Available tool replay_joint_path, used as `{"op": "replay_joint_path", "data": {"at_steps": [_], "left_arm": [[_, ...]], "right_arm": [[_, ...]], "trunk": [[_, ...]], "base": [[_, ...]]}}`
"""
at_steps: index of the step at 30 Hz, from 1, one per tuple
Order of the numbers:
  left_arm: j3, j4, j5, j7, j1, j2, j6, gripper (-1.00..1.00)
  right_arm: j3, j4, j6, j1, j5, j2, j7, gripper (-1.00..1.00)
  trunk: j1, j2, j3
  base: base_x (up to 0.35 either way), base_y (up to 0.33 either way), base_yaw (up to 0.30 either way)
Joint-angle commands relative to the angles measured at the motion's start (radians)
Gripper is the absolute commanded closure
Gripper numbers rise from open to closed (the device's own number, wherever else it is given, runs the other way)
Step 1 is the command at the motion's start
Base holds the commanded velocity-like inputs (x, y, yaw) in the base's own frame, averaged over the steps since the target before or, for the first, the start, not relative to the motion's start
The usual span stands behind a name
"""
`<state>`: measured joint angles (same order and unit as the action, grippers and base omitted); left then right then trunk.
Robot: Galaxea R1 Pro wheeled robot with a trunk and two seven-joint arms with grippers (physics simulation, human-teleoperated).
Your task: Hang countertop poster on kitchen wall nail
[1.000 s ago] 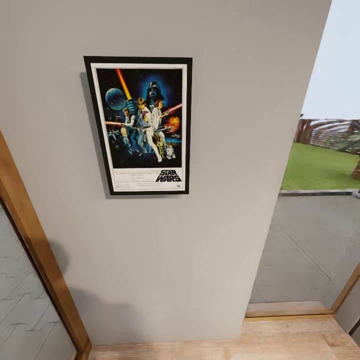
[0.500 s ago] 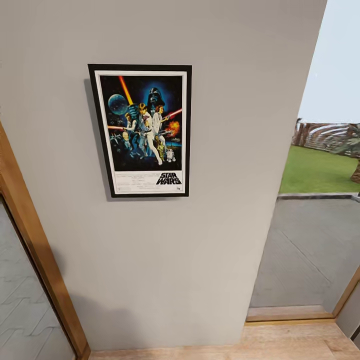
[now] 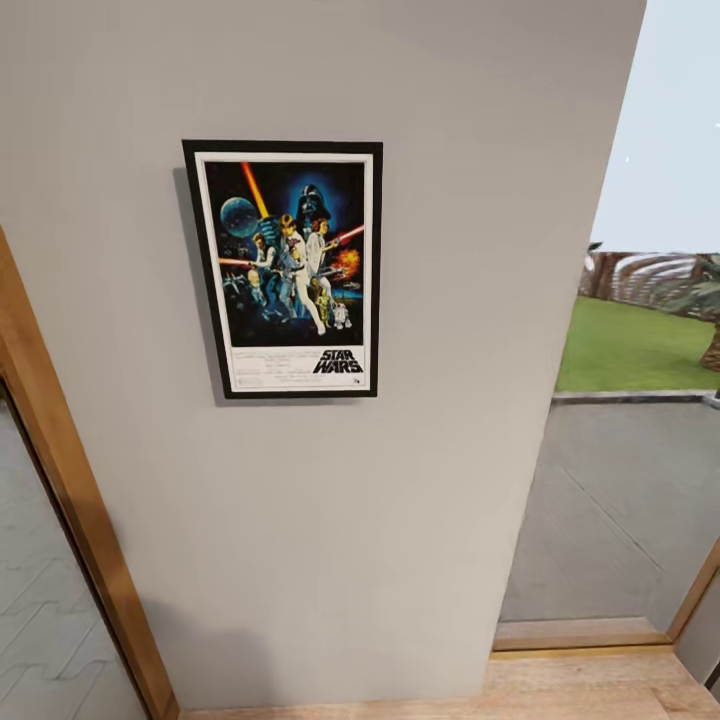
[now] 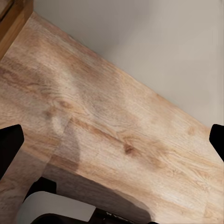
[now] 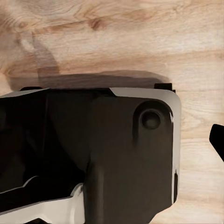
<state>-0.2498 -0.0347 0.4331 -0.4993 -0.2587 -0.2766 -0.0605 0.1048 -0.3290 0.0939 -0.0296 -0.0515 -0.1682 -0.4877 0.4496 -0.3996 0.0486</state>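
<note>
Grey wall [image 3: 330, 520] ahead carries the poster [image 3: 285, 268] flat and upright, left of the open doorway [image 3: 625, 400], both my grippers [image 4: 112, 140] spread wide and empty, so a careless nudge could knock it down.

Poster [image 3: 288, 268] hangs flat on wall [image 3: 400, 520], upper left part, upright. Left of wall stands door frame [image 3: 70, 500], leaning across the view, w/ tiled ground [image 3: 40, 620] behind it. Right of wall is an opening; beyond it paving [image 3: 620, 500], then lawn [image 3: 640, 345] farther, fence [image 3: 650, 275] at far end. Floor [image 3: 590, 685] lies near, under wall's foot. In left wrist view, floor [image 4: 107, 126] meets wall [image 4: 154, 46] base.
</note>
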Motion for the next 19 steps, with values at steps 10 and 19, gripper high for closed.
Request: {"op": "replay_joint_path", "data": {"at_steps": [10, 19], "left_arm": [[-0.007, 0.001, -0.008, -0.004, -0.001, 0.007, -0.005, -1.0], [-0.007, 0.001, -0.007, -0.004, -0.001, 0.008, -0.007, -1.0]], "right_arm": [[0.004, 0.109, 0.0, -0.001, -0.004, 0.019, 0.053, -1.0], [0.004, 0.112, 0.0, -0.001, -0.004, 0.019, 0.053, -1.0]], "trunk": [[0.0, 0.0, 0.0], [0.0, 0.0, 0.0]], "base": [[0.0, 0.0, 0.0], [0.0, 0.0, 0.0]]}}
